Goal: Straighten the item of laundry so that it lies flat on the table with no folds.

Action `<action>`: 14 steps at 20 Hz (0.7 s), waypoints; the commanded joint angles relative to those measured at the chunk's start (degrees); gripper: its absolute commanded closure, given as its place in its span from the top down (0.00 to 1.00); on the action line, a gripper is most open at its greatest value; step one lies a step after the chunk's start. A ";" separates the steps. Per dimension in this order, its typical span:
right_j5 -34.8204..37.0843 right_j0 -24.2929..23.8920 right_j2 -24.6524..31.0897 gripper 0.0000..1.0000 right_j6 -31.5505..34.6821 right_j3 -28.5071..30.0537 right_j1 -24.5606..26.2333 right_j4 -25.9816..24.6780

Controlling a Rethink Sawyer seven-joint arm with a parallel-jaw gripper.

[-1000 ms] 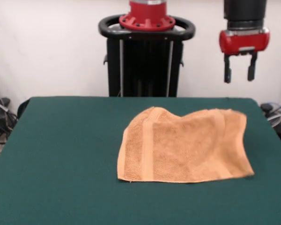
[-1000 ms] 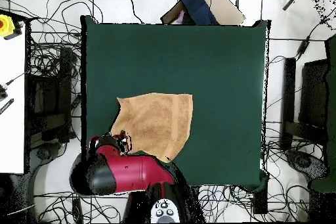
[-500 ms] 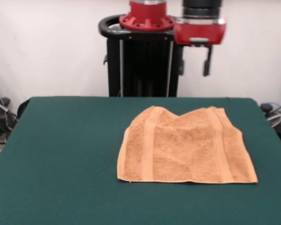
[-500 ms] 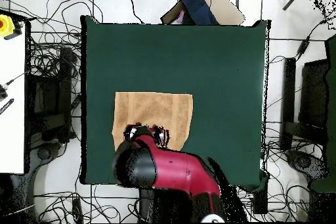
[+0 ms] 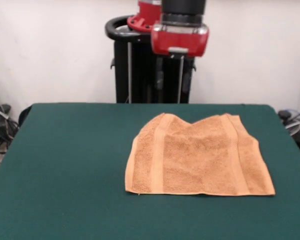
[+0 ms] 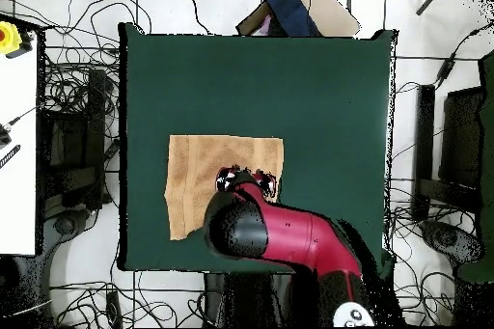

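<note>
Where green table (image 5: 65,165) spreads: one towel (image 5: 197,157), one open hand (image 5: 174,80) above.
</note>
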 commanded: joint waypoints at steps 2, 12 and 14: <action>-5.98 -1.78 1.77 1.00 5.16 -1.20 11.21 -4.71; -14.28 -0.23 -0.13 1.00 6.63 -2.48 19.97 -7.79; -17.04 1.39 -1.96 1.00 7.56 -3.33 22.04 -8.08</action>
